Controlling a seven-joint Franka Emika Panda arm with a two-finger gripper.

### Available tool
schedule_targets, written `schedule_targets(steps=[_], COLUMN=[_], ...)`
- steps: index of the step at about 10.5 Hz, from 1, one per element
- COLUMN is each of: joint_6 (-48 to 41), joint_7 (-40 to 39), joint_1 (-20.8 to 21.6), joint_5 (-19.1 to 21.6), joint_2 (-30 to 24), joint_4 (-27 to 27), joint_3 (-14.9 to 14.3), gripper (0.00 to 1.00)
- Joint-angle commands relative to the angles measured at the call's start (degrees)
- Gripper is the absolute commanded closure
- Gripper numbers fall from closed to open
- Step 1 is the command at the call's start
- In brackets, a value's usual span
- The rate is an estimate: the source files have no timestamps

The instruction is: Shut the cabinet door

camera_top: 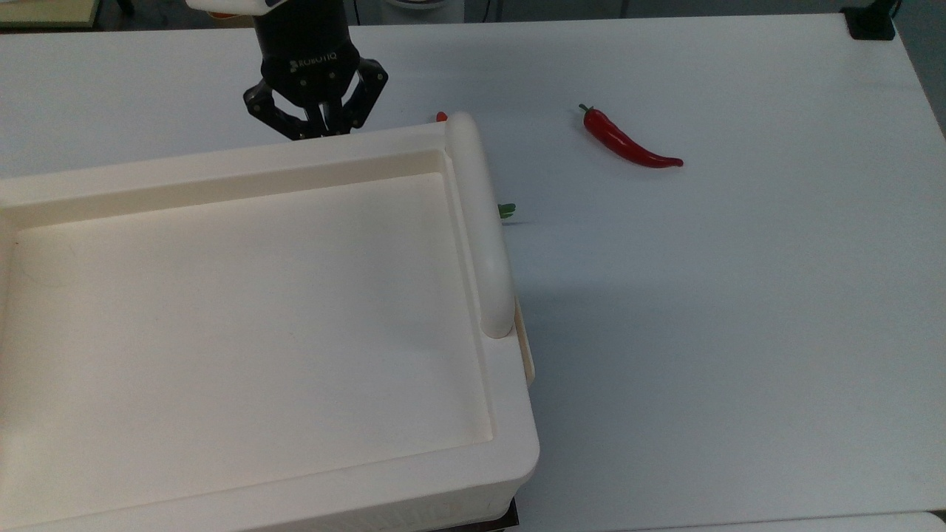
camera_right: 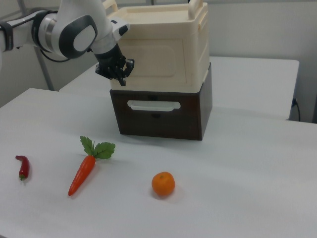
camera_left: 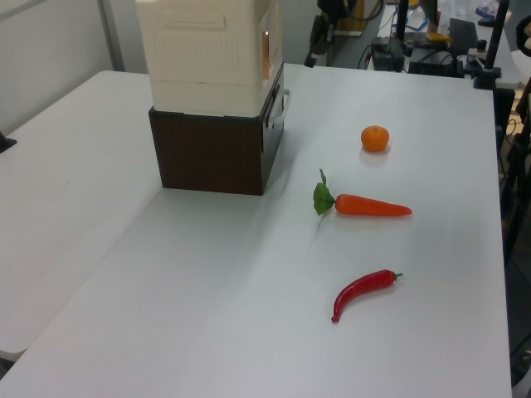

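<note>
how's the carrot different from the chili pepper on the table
The carrot is orange, straight and tapered, with a leafy green top; the chili pepper is red, curved, with a small stem. The carrot looks larger. In the right view it lies nearer the orange. Both rest on the white table.

Arm enters from the right view's upper left, white links bent downward at the wrist. Black gripper points down and slightly toward the right view's right; in the top view its fingers are closed together, gripping nothing.
</note>
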Motion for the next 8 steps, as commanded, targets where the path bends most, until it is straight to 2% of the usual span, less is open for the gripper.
schedule_targets(steps=[1,4,6,8], joint_6=[7.94,17.08,18.77,21.05], joint_7=[5.65,12.77,15.85,16.83], joint_1=[1.8,3.47,4.09,4.62], joint_5=[-1.06,-1.14,-1.14,-1.14], joint_2=[2.71,5.25,7.98,8.78], joint_4=[0.67,1.98,5.32,5.6], joint_3=[-0.33,-0.33,-0.42,-0.42], gripper=[1.0,1.0,1.0,1.0])
